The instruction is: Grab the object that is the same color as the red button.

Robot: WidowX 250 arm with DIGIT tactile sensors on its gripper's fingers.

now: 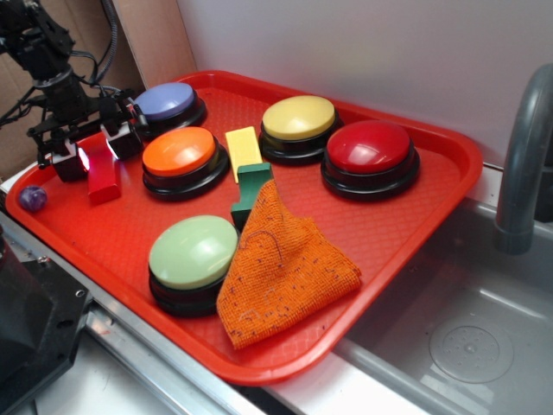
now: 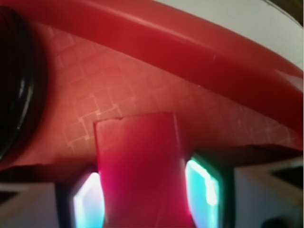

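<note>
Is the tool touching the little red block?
Touching. In the wrist view the red block fills the space between the tool's two lit pads, with no gap on either side. The exterior view agrees: the block sits in the tool.

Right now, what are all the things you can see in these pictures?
Tray: one, red, beside the sink.
Buttons: five domes on black bases; blue back left, orange in front of it, yellow back middle, red button right, pale green front.
Blocks: red block at the left, yellow block between buttons, green block partly under the cloth.
Cloth: one, orange, front of tray.
Ball: one, small, purple, tray's left edge.
Sink and faucet: grey, right.
Fingers: two, either side of the red block.
</note>
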